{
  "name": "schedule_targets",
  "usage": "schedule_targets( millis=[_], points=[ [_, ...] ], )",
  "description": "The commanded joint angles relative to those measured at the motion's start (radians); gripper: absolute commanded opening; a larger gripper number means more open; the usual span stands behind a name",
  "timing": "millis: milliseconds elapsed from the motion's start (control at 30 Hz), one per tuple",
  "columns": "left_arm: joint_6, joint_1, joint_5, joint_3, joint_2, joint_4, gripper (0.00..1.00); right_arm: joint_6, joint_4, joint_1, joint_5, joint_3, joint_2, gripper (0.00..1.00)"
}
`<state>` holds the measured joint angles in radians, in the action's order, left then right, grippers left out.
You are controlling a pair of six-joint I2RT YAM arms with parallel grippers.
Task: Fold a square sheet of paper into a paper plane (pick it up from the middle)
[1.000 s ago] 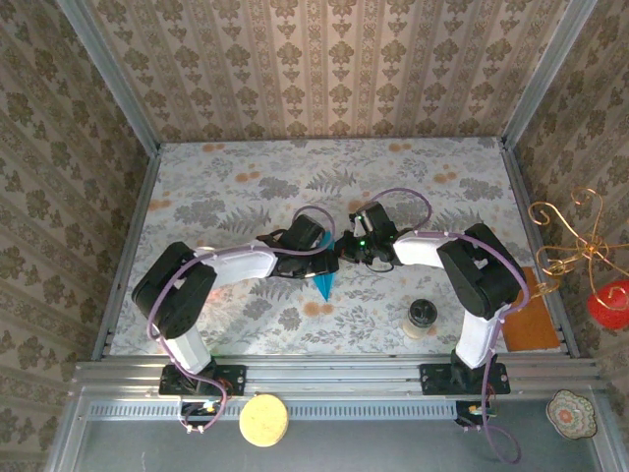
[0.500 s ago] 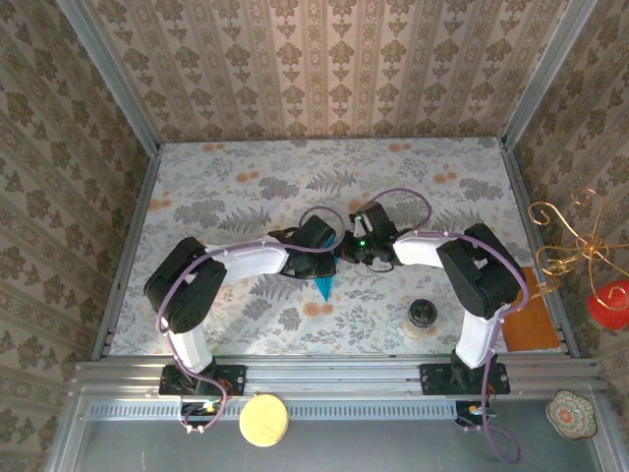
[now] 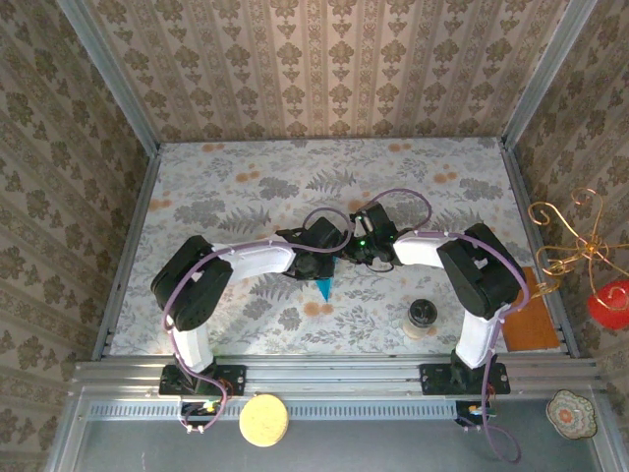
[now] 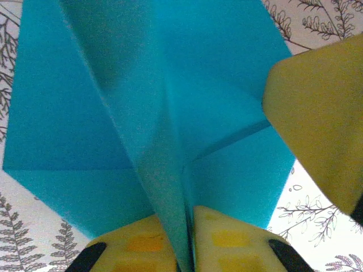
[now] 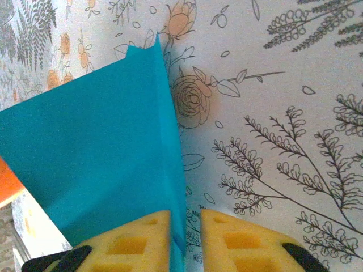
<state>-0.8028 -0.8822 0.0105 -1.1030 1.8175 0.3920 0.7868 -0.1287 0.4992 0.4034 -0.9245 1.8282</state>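
Nearest the arm bases, a dark-lidded jar [image 3: 423, 317] stands on the tabletop [image 3: 246, 187] close to the right arm; a wide elbow swing can knock it over. Beyond it, at the middle of the tabletop, the paper plane [image 3: 323, 285] points its teal tip toward the near edge, and whether that tip touches the surface cannot be told. Just past the tip, the left gripper [image 4: 186, 252] has its yellow fingers [image 4: 227, 246] together, clamped on the centre crease, with the wings spreading outward. The right gripper [image 5: 185, 226] straddles the same crease from the opposite side. Its fingers [image 5: 238, 243] stand slightly apart, with a sliver of tabletop visible between the fold and one pad, so this side is judged to give no firm hold. Hazards: with one clamp carrying thin paper, any pull or twist by the left arm can tear the crease or let the paper slip out and drop. If the right fingers shut while the fold sits off-centre between them, a stray crease or crumpled wing results. The two grippers are almost touching; a small misaligned move can bring them into collision.
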Motion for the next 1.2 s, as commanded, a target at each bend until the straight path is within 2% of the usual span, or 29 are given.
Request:
schedule_targets(
  millis=[0,233,533,733,933,1167],
  points=[
    [0.029,0.000,0.029,-0.031,-0.008,0.026,0.12,0.005,0.032,-0.013,-0.025,0.008,-0.071,0.33],
    [0.114,0.060,0.027,-0.049,-0.043,0.035,0.08,-0.025,0.090,-0.049,-0.136,0.061,-0.195,0.55],
    [0.248,0.211,0.019,-0.213,0.027,0.080,0.08,-0.116,0.108,-0.069,-0.253,0.129,-0.300,0.72],
    [0.305,0.264,0.061,-0.425,0.165,0.151,0.08,-0.169,0.147,-0.099,-0.264,0.120,-0.296,0.73],
    [0.330,0.272,0.106,-0.621,0.308,0.244,0.08,-0.212,0.173,-0.144,-0.232,0.116,-0.294,0.74],
    [0.318,0.272,0.112,-0.742,0.425,0.305,0.08,-0.230,0.184,-0.194,-0.206,0.136,-0.327,0.74]
  ],
)
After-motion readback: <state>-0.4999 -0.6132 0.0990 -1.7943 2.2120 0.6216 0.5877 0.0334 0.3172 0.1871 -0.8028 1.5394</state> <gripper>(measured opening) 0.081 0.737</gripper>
